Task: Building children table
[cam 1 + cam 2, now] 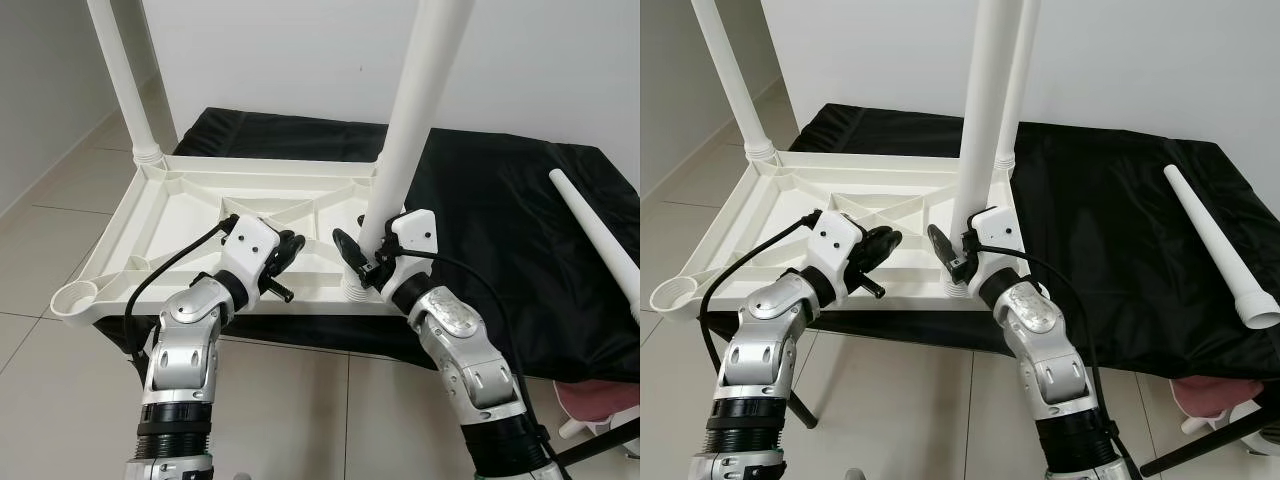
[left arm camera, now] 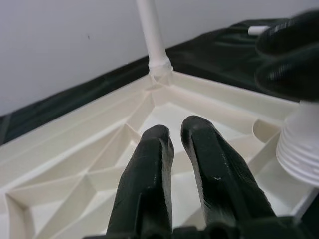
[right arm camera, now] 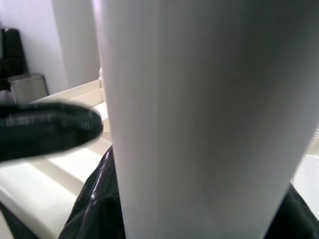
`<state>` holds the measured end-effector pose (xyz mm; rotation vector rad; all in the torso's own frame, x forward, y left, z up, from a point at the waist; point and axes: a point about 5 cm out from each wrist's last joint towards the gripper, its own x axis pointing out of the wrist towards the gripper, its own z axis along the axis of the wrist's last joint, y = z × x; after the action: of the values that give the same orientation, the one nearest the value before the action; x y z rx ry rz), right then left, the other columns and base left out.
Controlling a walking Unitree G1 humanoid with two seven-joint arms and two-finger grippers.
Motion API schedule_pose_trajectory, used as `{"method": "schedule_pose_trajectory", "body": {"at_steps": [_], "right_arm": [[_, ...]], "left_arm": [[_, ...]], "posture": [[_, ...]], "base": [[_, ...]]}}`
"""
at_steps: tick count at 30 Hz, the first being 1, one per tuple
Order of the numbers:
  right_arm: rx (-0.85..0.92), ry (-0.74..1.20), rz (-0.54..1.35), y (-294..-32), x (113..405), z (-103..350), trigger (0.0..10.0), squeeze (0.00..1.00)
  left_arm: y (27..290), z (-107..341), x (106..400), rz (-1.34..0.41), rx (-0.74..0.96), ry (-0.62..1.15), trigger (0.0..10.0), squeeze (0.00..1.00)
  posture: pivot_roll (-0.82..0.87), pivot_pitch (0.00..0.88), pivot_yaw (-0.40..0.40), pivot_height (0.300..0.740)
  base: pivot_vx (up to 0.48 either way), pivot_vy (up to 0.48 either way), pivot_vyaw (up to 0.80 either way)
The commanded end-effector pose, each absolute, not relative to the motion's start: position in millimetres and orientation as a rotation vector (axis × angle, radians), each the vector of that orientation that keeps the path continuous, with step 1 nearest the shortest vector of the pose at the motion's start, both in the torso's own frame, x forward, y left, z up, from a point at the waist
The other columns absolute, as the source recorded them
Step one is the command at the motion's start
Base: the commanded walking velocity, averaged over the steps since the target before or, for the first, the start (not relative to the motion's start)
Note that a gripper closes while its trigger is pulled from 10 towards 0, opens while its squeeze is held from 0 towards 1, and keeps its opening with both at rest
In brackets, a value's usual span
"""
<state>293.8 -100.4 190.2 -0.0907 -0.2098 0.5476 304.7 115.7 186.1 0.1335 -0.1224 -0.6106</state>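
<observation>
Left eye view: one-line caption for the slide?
Right hand grips a white table leg beside its near-corner socket in the upturned tabletop; left hand hovers shut; a spare leg lies on black cloth.

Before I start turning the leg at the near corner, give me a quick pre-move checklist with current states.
1. Right gripper jaws around the near leg: ok, one finger each side; firm contact cannot tell.
2. Leg's ribbed base in its corner socket: not yet, held just beside it.
3. Left gripper clear of the leg: ok, jaws shut over the tabletop underside.
4. Far legs standing in their sockets: ok.
5. Spare leg lying loose on the black cloth: ok.
6. Near-left socket empty: ok.
</observation>
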Motion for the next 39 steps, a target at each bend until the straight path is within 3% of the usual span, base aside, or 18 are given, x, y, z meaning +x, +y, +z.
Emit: {"method": "schedule_pose_trajectory", "body": {"at_steps": [1, 4, 5, 39], "right_arm": [[-0.096, -0.236, 0.568, -101.8, 291.5, 194.2, 10.0, 0.0], [-0.104, -0.235, 0.566, -104.8, 292.5, 194.5, 10.0, 0.0], [-0.104, -0.236, 0.563, -105.9, 293.1, 194.9, 10.0, 0.0], [-0.104, -0.236, 0.563, -105.9, 293.1, 194.9, 10.0, 0.0]], "left_arm": [[121.0, 196.5, 309.6, -0.41, 0.101, -0.161, 10.0, 0.0], [119.0, 204.8, 309.8, -0.417, 0.069, -0.183, 10.0, 0.0], [118.0, 209.4, 309.7, -0.418, 0.05, -0.196, 10.0, 0.0], [118.0, 209.4, 309.7, -0.418, 0.05, -0.196, 10.0, 0.0]], "posture": [[0.04, 0.0, 0.0, 0.74], [0.04, 0.0, 0.0, 0.74], [0.04, 0.01, -0.034, 0.74], [0.04, 0.01, -0.034, 0.74]], "base": [[0.0, 0.0, 0.0], [0.0, 0.0, 0.0], [0.0, 0.0, 0.0], [0.0, 0.0, 0.0]]}}
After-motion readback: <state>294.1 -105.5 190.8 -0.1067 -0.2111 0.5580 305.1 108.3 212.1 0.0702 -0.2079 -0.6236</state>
